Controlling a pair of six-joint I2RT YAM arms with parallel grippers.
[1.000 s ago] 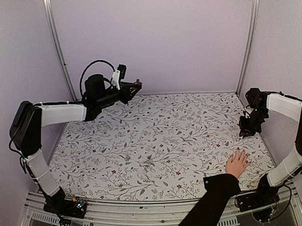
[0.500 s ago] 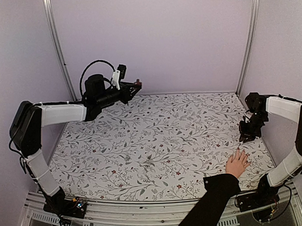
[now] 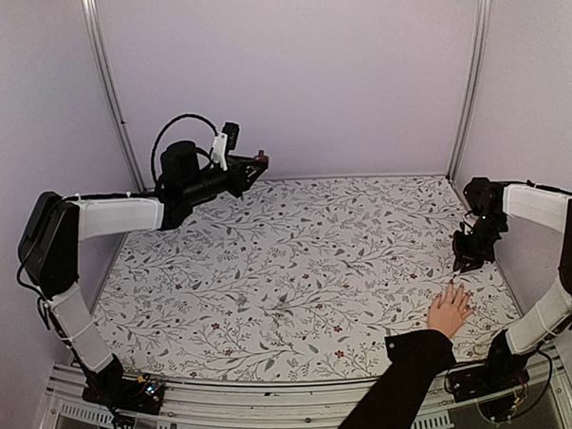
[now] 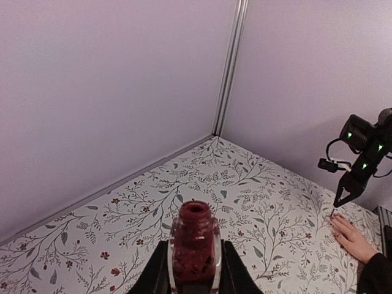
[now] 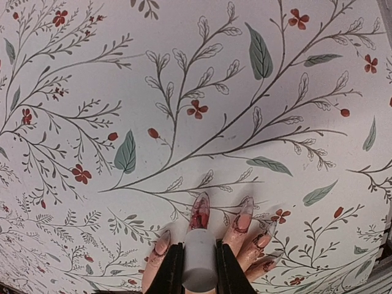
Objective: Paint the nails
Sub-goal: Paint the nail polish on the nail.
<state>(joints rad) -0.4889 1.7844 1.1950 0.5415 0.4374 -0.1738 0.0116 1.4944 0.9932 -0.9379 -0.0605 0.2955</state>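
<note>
Floral cloth as surface. Hand flat, lower right of top view; nails at bottom centre of right wrist view. My right pincer pinches white cap just over them. My left pincer clamps open bottle.

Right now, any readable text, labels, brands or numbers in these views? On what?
None readable.
The dark-red bottle in the left gripper shows no label on its visible side.
The white cap in the right gripper is blank.
The tablecloth carries only a leaf-and-flower print.
</note>
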